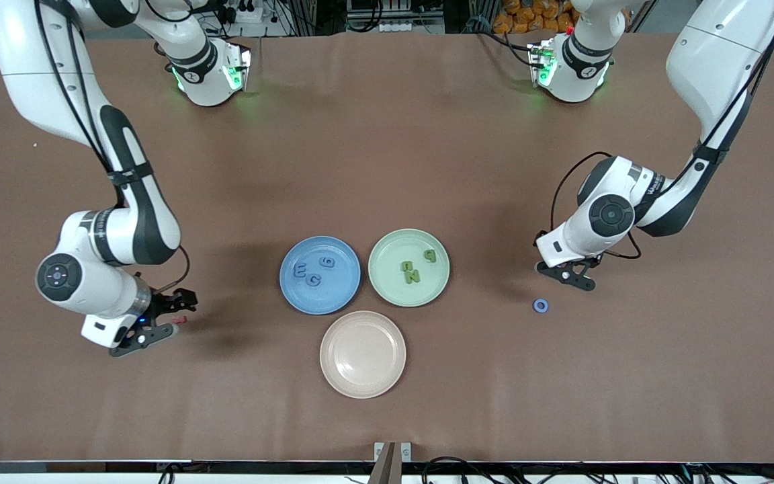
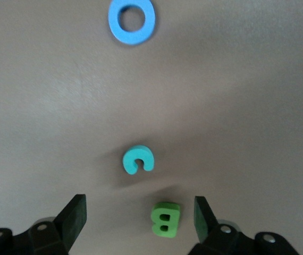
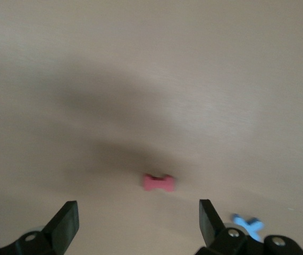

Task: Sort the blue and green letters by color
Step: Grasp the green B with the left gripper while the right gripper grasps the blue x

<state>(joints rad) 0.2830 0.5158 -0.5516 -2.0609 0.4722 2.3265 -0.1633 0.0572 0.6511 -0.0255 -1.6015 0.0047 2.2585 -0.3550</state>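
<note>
Now low over the green B (image 2: 166, 218) with the left gripper (image 2: 140, 212), toward the left arm's end of the table (image 1: 427, 134). Jaws spread wide, clamping nothing. Straddles the B off-centre, closer to one finger than to the other. Just beside the B, a teal C (image 2: 138, 160); farther along, a blue O (image 2: 132, 20), lying nearer the front camera than the green plate (image 1: 387, 252) and well apart from it.

Already sorted, by the look of it: three blue letters (image 1: 313, 272) on the blue plate (image 1: 293, 296) and three green letters (image 1: 414, 269) on the green plate. Nothing on the beige plate (image 1: 363, 354).

Over the table at the right arm's end with the right gripper (image 3: 136, 218), jaws likewise released and empty, on the move. Below it a small red piece (image 3: 159, 183), and a blue X (image 3: 247, 223) just beside one finger.

Risks from here:
- Probably shoves the B sideways or tips it on edge if closed off-centre, instead of pinching it squarely.
- Could nudge the neighbouring C on the way down.
- Might send the teal C to the wrong plate, given a shade between blue and green.
- Could knock the X away with the right finger beside it.
- Could take the red piece by mistake, though no part of the sort.
</note>
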